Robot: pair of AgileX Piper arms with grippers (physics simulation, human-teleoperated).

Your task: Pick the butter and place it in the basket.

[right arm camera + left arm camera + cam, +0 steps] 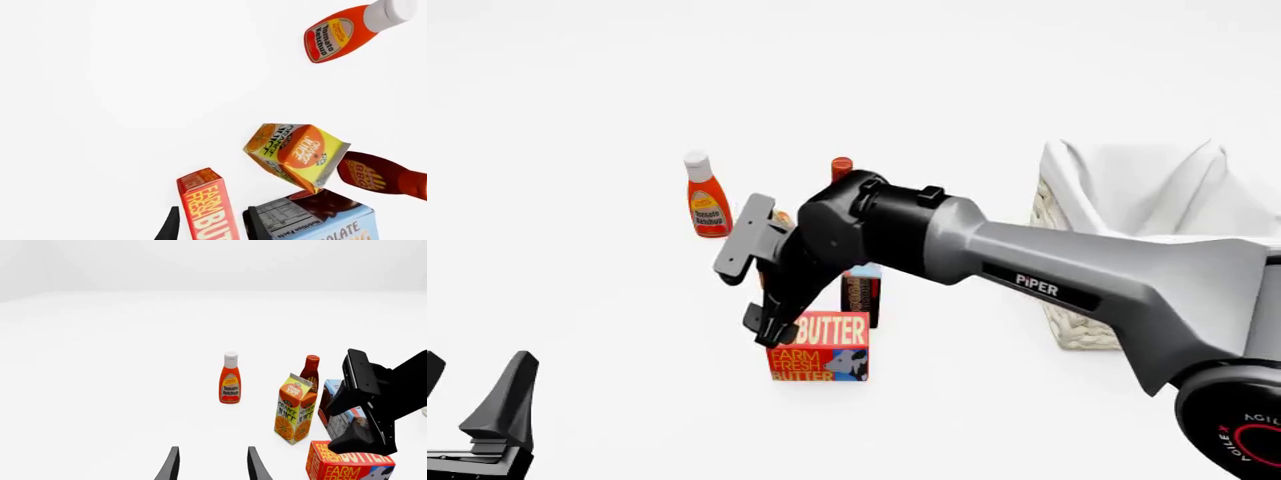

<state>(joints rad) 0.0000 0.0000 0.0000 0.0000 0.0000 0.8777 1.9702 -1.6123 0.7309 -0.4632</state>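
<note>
your right gripper (771, 325) hangs over the butter (819, 347), which stands on the table (587, 300) in front of the pudding box (861, 292) and near the orange juice carton (295, 152); the basket (1068, 250) sits well apart, to the right of the groceries; in the right wrist view the fingers are spread, one on each side of the butter's top edge, and nothing is pinched yet; i judge you are at the point of lining up the grasp; keep the box centred between the two fingers before you press them together, because one finger runs just beside the pudding box and could nudge it; come down straight, not at a slant, so the butter does not tip toward its neighbours; take hold across the narrow faces, low enough that the box will not pivot when lifted; close gently, then raise it well above the cartons, the ketchup bottle (705, 196) and the dark sauce bottle (377, 175) before you swing toward the basket; your left gripper (474, 400) rests spread apart near the front edge, holding nothing, and it can stay out of the way there.
</note>
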